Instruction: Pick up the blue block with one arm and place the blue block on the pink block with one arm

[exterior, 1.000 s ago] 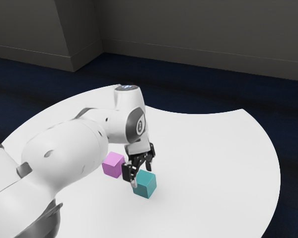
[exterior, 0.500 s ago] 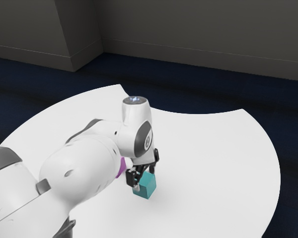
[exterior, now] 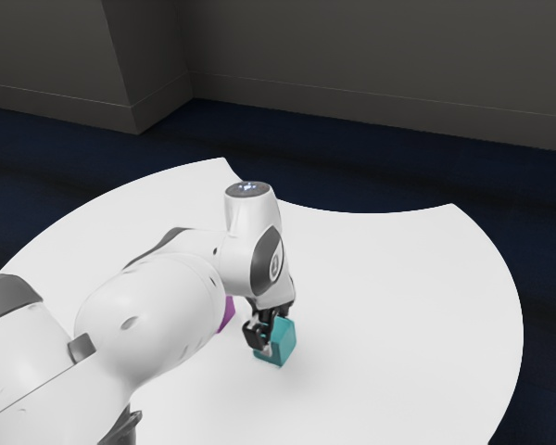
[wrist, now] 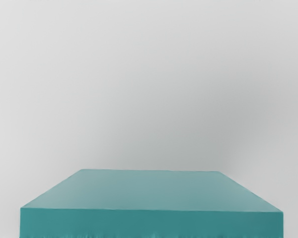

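The blue block (exterior: pixel 281 340), teal in colour, rests on the white table (exterior: pixel 398 278). My gripper (exterior: pixel 271 330) has come down over it and closed on it, one finger (exterior: pixel 258 336) at the side of the block toward the exterior view's left and the other behind it. In the wrist view the block's top face (wrist: pixel 149 191) lies flat just under my hand. Only a thin purple-pink sliver of the pink block (exterior: pixel 228 313) shows behind my forearm, just to the exterior view's left of the blue block.
The round white table has a notched far edge (exterior: pixel 287 199) and dark floor (exterior: pixel 398 158) around it. My bulky white arm (exterior: pixel 157 315) covers the table's near left part. Bare table (exterior: pixel 408 334) lies to the exterior view's right of the block.
My hand has swung over the blue block and come down, so the fingers now straddle it. My arm has moved in front of the pink block. The blue block has stayed on the table.
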Robot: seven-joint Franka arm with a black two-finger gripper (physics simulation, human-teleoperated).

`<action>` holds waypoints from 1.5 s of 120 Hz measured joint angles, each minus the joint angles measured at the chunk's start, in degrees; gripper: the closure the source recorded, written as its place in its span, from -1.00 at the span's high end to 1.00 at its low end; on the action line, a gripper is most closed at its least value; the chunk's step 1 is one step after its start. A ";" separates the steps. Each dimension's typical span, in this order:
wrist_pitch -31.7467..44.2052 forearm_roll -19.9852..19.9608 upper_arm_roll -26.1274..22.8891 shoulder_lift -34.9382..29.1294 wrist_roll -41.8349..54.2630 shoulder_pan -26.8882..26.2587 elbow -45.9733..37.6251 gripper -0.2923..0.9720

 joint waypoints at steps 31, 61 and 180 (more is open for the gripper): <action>-0.25 0.10 0.00 0.31 -2.27 -0.13 0.00 0.04; -2.16 0.78 5.72 2.23 -2.82 -1.82 -0.21 0.00; -9.00 0.63 14.45 3.20 26.61 7.76 -0.11 0.04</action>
